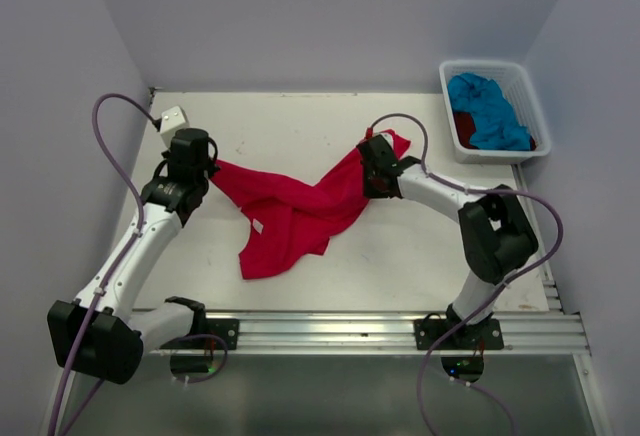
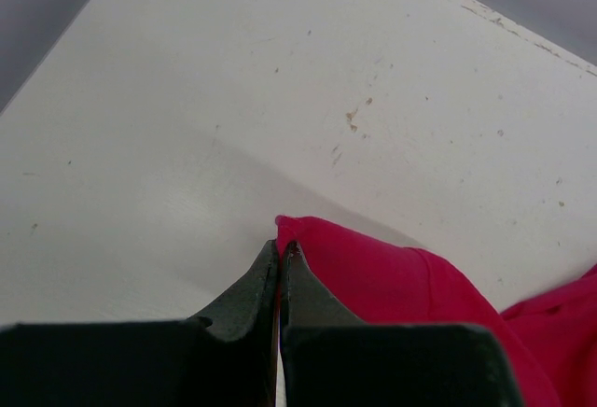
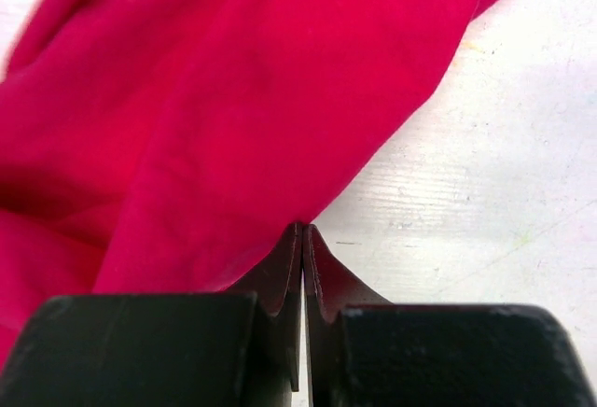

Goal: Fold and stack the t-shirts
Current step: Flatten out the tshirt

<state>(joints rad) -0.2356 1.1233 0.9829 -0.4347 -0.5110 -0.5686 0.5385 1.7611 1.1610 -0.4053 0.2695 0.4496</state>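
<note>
Left gripper [image 1: 203,168], at the left of the overhead view, is pressing its jaws together on a corner of the bright red-pink t-shirt [image 1: 290,211]. The left wrist view is showing the same gripper [image 2: 282,248] with its dark fingers shut and a fold of the shirt [image 2: 392,276] caught at the tips, the cloth running off to the lower right over the white table [image 2: 233,99].

Moving right across the overhead view, the shirt is stretching between the two arms over the table [image 1: 300,126], sagging in the middle and trailing a loose flap toward the lower centre of the frame, with a small white label [image 1: 257,225] showing.

At centre right, the right gripper [image 1: 367,178] is pinching the shirt's other end, where the cloth is bunching. In the right wrist view its jaws [image 3: 303,230] are closed tight, with the shirt [image 3: 233,99] filling the upper left.

In the upper right corner, a white basket [image 1: 450,106] is sitting on the table, holding a crumpled turquoise t-shirt [image 1: 490,106] lying over a dark red t-shirt [image 1: 463,128].
</note>
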